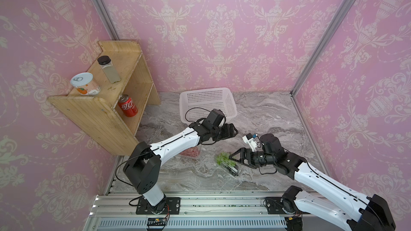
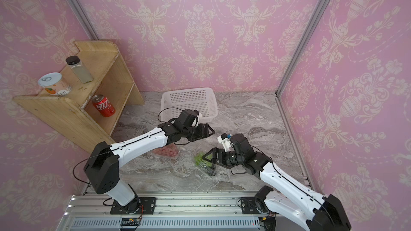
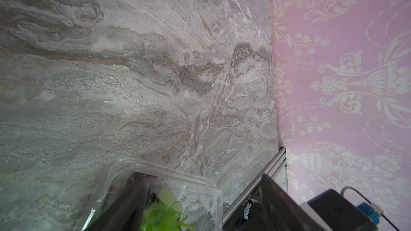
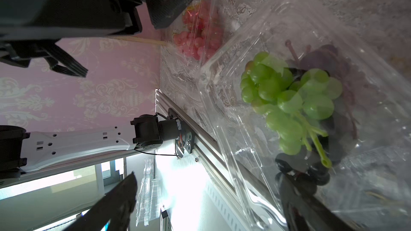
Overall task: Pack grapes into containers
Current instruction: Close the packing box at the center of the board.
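A clear container (image 1: pixel 222 166) near the table's middle holds green grapes (image 1: pixel 223 158) and dark grapes (image 1: pixel 232 171). My right gripper (image 1: pixel 233 164) is open at its right side. In the right wrist view one finger (image 4: pixel 300 205) shows in front of the plastic below the green grapes (image 4: pixel 284 94), and the other finger (image 4: pixel 117 201) hangs in the air. Left of it, red grapes (image 1: pixel 190 152) lie in a second container (image 1: pixel 198 156), partly under my left arm. My left gripper (image 1: pixel 233 130) hovers open and holds nothing, between the containers and the basket.
A white perforated basket (image 1: pixel 208 102) stands at the back. A wooden shelf (image 1: pixel 100 116) at the left carries a red can (image 1: pixel 127 105), a tin (image 1: pixel 85 84) and a bottle (image 1: pixel 109 70). Pink walls close in three sides. An aluminium rail (image 1: pixel 200 205) runs along the front.
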Available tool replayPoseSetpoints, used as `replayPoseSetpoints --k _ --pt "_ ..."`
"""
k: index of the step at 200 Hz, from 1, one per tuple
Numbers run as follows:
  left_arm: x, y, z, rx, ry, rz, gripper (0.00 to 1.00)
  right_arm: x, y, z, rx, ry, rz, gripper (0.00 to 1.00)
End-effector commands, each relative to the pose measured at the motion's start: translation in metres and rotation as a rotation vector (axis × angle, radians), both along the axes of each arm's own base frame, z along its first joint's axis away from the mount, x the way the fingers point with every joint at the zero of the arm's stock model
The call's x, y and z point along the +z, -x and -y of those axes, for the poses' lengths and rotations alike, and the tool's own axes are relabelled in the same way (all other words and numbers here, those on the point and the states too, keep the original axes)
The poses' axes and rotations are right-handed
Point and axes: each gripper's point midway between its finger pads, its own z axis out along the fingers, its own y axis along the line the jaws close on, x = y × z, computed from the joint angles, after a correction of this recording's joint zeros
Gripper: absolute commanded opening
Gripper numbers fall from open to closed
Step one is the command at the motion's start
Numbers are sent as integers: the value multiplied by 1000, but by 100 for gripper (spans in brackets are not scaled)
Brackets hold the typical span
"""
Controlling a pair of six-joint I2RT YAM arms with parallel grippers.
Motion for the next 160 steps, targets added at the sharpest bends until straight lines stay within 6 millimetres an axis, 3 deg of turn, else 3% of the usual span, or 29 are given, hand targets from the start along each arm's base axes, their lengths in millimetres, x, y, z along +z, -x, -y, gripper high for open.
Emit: replayPoseSetpoints --k 1,49,100,125,160 --pt "-6 31 3 -57 -17 -34 80 3 -2 0 -52 -7 31 100" --pt "-39 66 5 -87 -62 -104 80 0 10 9 -74 8 38 100" --pt "-58 79 2 -97 -104 -139 79 2 34 15 -51 74 47 97" --pt "-59 79 1 -93 -112 -132 79 3 56 6 -3 95 41 93" --pt "-60 77 -2 -82 -121 -121 79 -17 84 -21 68 110 -3 87"
